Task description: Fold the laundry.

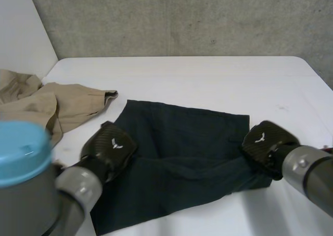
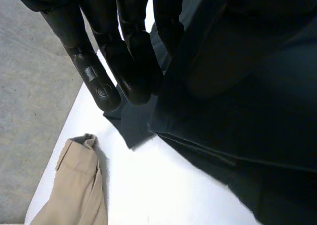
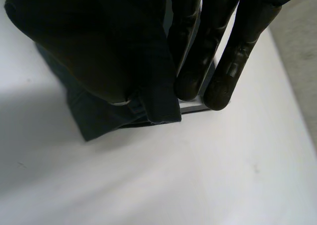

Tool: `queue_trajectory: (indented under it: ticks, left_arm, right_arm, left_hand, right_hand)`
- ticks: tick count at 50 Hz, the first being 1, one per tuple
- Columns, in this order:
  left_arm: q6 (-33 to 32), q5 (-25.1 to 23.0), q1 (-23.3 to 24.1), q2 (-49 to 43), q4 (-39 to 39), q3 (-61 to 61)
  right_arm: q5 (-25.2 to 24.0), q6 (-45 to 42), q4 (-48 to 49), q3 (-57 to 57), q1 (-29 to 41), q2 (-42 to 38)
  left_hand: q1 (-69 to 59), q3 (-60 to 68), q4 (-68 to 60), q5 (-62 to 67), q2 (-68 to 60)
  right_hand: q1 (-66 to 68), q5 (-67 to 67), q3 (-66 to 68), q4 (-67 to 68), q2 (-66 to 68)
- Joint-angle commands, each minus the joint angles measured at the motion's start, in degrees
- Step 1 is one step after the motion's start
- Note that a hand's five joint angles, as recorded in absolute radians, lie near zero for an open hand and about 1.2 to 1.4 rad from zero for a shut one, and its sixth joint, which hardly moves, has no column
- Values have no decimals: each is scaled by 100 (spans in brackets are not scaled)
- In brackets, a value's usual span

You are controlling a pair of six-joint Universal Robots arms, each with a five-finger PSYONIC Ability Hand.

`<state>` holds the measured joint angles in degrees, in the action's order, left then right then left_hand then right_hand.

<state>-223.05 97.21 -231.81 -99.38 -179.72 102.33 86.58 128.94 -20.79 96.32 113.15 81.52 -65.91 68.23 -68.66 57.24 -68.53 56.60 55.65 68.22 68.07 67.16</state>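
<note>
A dark green garment [image 1: 182, 153] lies spread across the middle of the white table [image 1: 208, 80]. My left hand [image 1: 110, 146] is at the garment's left edge. In the left wrist view its straight fingers [image 2: 126, 61] pinch a fold of the dark cloth [image 2: 257, 126] against the thumb. My right hand [image 1: 266, 142] is at the garment's right edge. There, straight fingers [image 3: 237, 51] clamp the cloth's edge [image 3: 114, 111] against the thumb, and a lifted corner hangs just above the table.
A tan garment [image 1: 57, 103] lies crumpled at the table's left side, and its end [image 2: 79, 185] lies just beyond my left fingertips. Bare table [image 1: 208, 80] stretches behind the dark garment and to its right [image 3: 198, 175]. A concrete wall stands behind the table.
</note>
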Motion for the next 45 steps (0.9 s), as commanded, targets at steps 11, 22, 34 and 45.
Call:
queue_trajectory:
  ticks: [11,22,34,45]
  left_arm:
    - [-37,26,-260,-3279,-1232,-3885]
    - [-353,26,-277,-4757,-1232,-5987]
    - [-459,78,-286,-4336,-1670,-7380]
    - [497,447,-339,-3151,-2207,-8291]
  right_arm:
    - [359,896,1613,-1677,84,-2025]
    - [1318,764,2281,-3295,102,-3617]
    - [1037,1019,3501,-4208,102,-2941]
    - [1098,1160,4832,-5377,110,-2167]
  left_hand:
    - [-1409,1177,-1134,1276,-1147]
    - [-1409,1177,-1134,1276,-1147]
    - [-1409,1177,-1134,1276,-1147]
    - [-1409,1177,-1134,1276,-1147]
  right_hand:
    - [2340,1435,1178,1193,1284]
    - [2340,1435,1178,1193,1284]
    - [2340,1435,1178,1193,1284]
    - [2340,1435,1178,1193,1284]
